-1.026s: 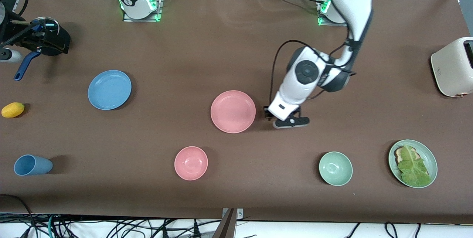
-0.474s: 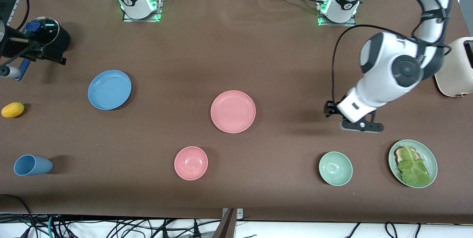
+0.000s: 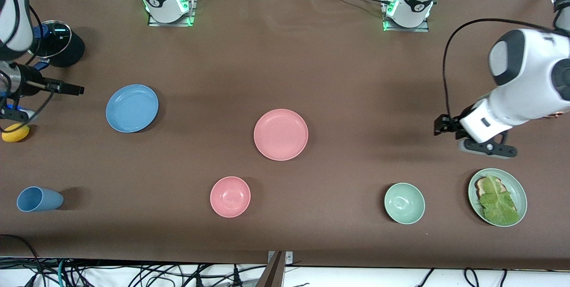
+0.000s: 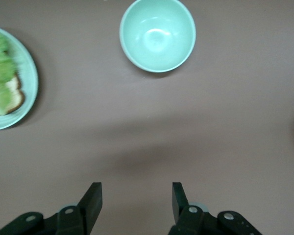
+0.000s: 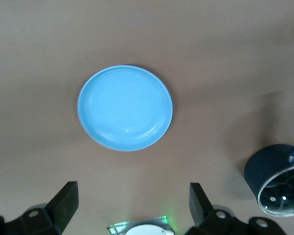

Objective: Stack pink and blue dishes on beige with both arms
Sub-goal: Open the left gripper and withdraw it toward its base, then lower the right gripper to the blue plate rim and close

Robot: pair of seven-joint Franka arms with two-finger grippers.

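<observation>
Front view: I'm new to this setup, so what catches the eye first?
The pink plate sits mid-table, with the blue plate lying apart from it toward the right arm's end. The left gripper hangs with open fingers above bare table, beside a green plate of lettuce.

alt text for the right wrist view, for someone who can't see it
A blue plate lies flat and empty on the brown table, seen from above by the right gripper, whose two black fingers stand wide open and hold nothing. A dark round pot with a glass lid sits at the view's edge.
</observation>
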